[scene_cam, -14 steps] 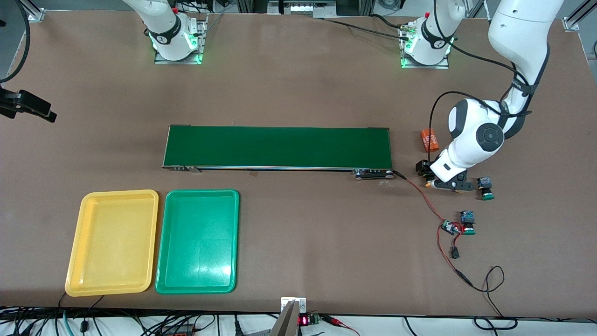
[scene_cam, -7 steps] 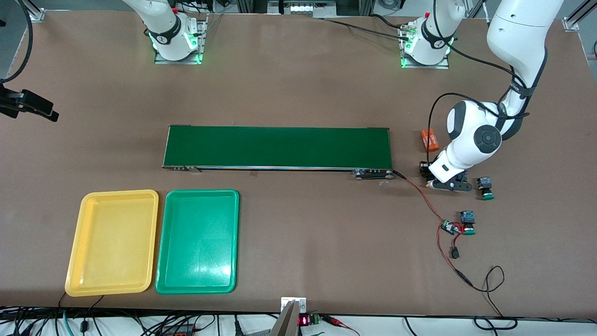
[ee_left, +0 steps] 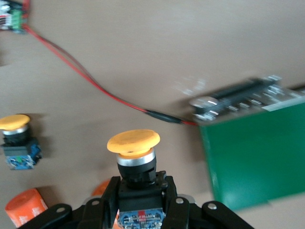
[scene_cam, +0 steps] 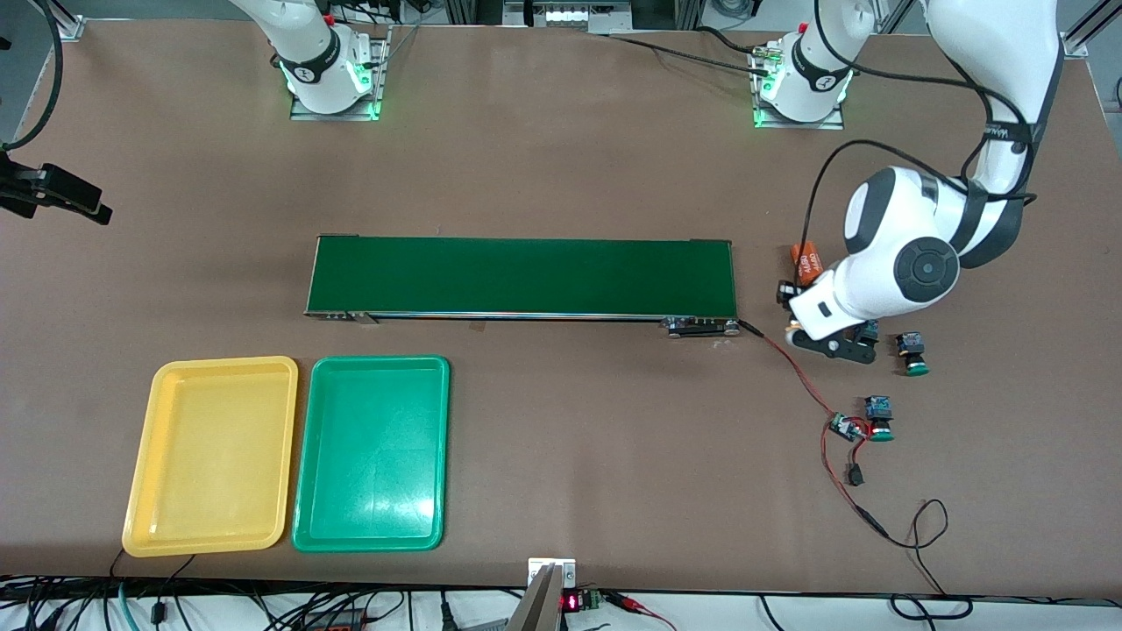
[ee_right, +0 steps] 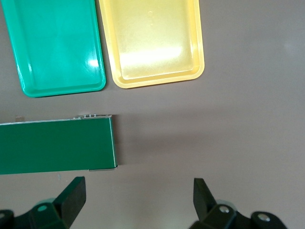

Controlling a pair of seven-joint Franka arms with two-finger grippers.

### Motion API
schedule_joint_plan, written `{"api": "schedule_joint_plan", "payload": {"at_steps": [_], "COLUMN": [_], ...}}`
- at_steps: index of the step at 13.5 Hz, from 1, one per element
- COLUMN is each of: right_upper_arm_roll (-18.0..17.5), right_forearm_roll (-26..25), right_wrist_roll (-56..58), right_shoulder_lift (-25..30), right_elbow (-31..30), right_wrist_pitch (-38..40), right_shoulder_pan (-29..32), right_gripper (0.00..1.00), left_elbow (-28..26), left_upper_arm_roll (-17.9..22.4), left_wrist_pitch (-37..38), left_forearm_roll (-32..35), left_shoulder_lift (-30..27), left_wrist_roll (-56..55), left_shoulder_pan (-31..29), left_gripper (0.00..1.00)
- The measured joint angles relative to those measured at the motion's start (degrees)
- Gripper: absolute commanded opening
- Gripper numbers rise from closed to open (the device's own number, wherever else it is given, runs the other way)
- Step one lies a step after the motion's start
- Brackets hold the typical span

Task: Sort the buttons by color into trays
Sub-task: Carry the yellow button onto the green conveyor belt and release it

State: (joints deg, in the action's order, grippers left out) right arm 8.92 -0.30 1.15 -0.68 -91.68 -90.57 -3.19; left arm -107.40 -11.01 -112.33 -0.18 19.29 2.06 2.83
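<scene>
My left gripper (scene_cam: 802, 337) (ee_left: 140, 191) is shut on the black-and-blue body of an orange-yellow-capped button (ee_left: 133, 143), lifted well clear of the table beside the conveyor's end. A second yellow-capped button (ee_left: 14, 122) stands on the table close by. Two green-capped buttons (scene_cam: 913, 353) (scene_cam: 879, 419) sit nearer the front camera. The yellow tray (scene_cam: 140, 456) (ee_right: 150, 40) and green tray (scene_cam: 372, 456) (ee_right: 55, 45) lie side by side toward the right arm's end. My right gripper (ee_right: 138, 183) hangs open and bare, high over the table off that end of the conveyor.
The long dark-green conveyor belt (scene_cam: 521, 276) (ee_right: 55, 145) lies across the middle. An orange cylinder (scene_cam: 808, 258) (ee_left: 26, 207) lies beside the left gripper. A small circuit board (scene_cam: 844, 428) on red wires (scene_cam: 793, 372) sits by one green button.
The left gripper has closed on the yellow-capped button and risen with it, shifting a little toward the conveyor's end. The right arm has hardly moved.
</scene>
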Motion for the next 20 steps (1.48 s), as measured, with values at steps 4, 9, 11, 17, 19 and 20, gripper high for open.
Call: {"api": "schedule_joint_plan", "payload": {"at_steps": [4,9,11,17,19,20], "right_upper_arm_roll": [-0.6,-0.6,-0.6,-0.6,-0.6,-0.6], "right_forearm_roll": [0.0,0.0,0.0,0.0,0.0,0.0], "right_wrist_roll": [0.0,0.0,0.0,0.0,0.0,0.0], "right_shoulder_lift": [0.5,0.6,0.6,0.6,0.6,0.6], "right_elbow": [-0.2,-0.4,-0.4,-0.5,-0.5,-0.5], "right_wrist_pitch": [0.0,0.0,0.0,0.0,0.0,0.0], "right_shoulder_pan": [-0.6,-0.7,-0.7,-0.7,-0.7,-0.7], "right_gripper": [1.0,1.0,1.0,1.0,1.0,1.0], "left_elbow": [0.4,0.1,0.0,-0.3,0.2,1.2], "left_upper_arm_roll": [-3.6,-6.5,-6.7,-6.4,-6.2,-6.2], "left_wrist_pitch": [3.3,0.0,-3.8,-8.1,-7.2,-5.7], "left_forearm_roll": [0.0,-0.1,-0.1,-0.1,-0.1,-0.1], "left_shoulder_lift": [0.4,4.7,6.0,8.0,7.9,7.5], "left_wrist_roll": [-4.7,-17.8,-22.3,-24.7,-24.9,-25.0], "left_shoulder_pan": [0.7,6.8,10.4,13.8,13.4,13.0], "left_gripper": [0.25,0.28,0.29,1.0,1.0,1.0]}}
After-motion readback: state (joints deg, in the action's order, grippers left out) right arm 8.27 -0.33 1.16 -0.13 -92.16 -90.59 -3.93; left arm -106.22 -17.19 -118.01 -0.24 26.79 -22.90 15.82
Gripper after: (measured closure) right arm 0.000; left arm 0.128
